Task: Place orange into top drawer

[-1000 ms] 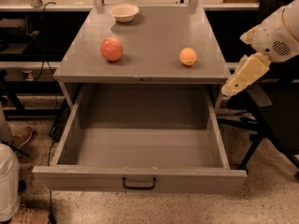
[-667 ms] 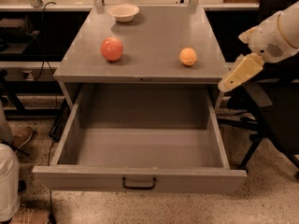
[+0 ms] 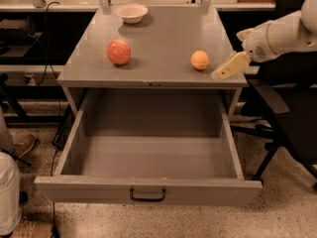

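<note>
The small orange sits on the grey cabinet top, towards its right front. The top drawer is pulled fully out below, with nothing inside and a black handle on its front panel. My gripper reaches in from the right on a white arm. Its yellowish tip is over the cabinet's right front corner, just right of the orange and a little nearer the front, not touching it.
A larger pinkish-red ball lies on the left of the cabinet top. A white bowl stands at the back. A black chair is at the right of the cabinet. A person's leg and shoe are at the left edge.
My gripper has moved down and to the left, from beside the cabinet's right side to over its right front corner, closer to the orange. The orange and drawer have not moved.
</note>
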Action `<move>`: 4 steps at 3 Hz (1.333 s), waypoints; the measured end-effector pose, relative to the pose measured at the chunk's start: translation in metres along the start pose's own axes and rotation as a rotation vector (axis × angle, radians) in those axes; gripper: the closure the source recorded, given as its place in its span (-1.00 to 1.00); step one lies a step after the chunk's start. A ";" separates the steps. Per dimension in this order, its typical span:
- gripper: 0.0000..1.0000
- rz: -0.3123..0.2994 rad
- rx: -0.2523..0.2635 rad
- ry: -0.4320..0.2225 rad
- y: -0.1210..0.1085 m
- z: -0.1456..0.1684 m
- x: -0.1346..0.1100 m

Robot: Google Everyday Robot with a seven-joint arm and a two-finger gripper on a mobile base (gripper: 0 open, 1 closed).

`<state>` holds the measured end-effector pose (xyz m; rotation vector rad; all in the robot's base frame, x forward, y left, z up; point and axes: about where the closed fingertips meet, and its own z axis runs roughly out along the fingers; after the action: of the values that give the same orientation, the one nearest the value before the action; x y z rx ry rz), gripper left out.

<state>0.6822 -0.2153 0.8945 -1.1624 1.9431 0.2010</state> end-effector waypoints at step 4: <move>-1.00 0.089 -0.029 -0.091 -0.018 0.080 -0.025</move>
<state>0.7481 -0.1681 0.8663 -1.0674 1.9187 0.3249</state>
